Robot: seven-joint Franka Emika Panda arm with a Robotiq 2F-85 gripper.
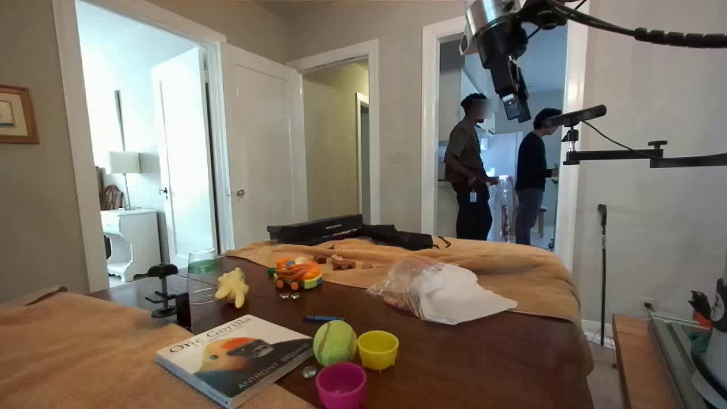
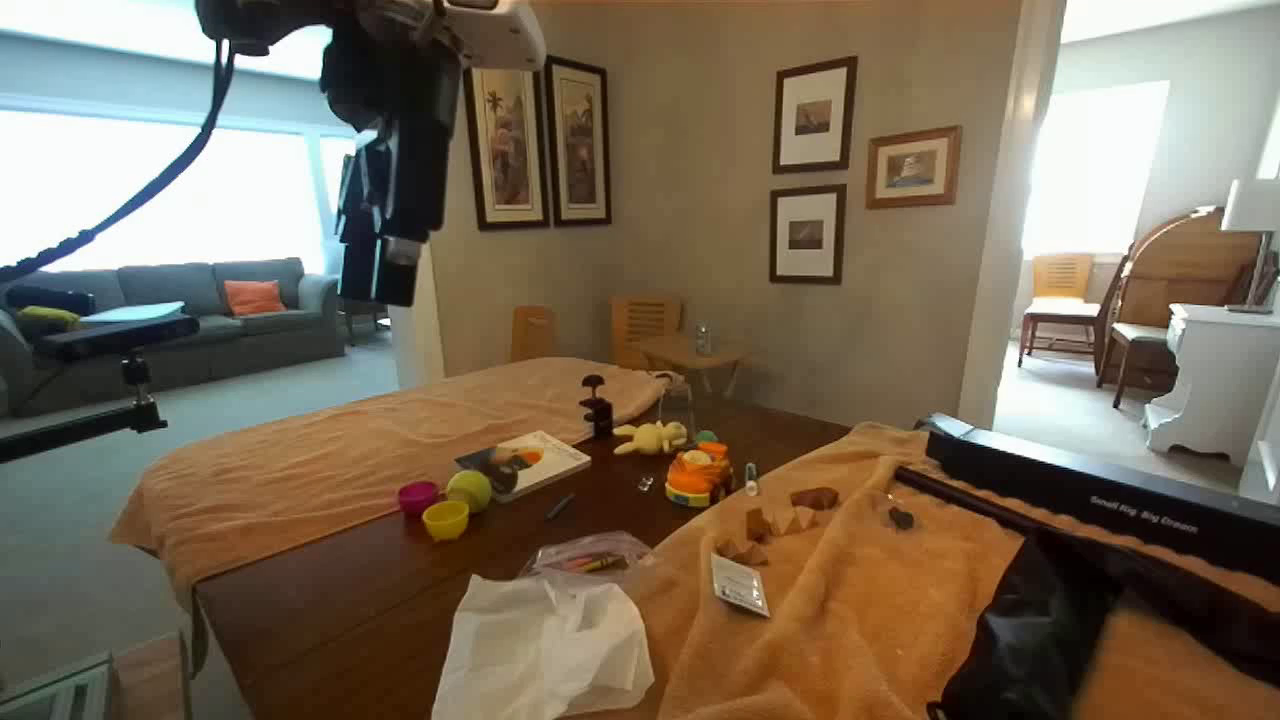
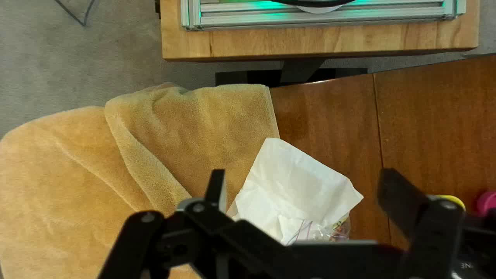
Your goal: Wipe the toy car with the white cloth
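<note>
Presently, gripper (image 3: pixel 303 186) well above the table (image 3: pixel 329 112), fingers (image 3: pixel 399 199) spread wide, nothing held. Below it lies the cloth (image 3: pixel 296 176), showing between the fingers in the wrist view; one side seems to overlap the towel (image 3: pixel 217 128), and a clear bag (image 1: pixel 397 284) touches the cloth (over or under, cannot tell). Not below the gripper, but farther out, past the bag: the car (image 1: pixel 301 274), upright on the table. Judgement: cloth thin, light, limp; should crumple without harm and resist very little. Best hold: a free corner or raised crease away from the bag, pinched low; nearer the bag, slick plastic would likely come along. Car probably light, hard plastic; wheels (image 1: pixel 296 285) may roll under wiping, so press down, keep strokes short.
</note>
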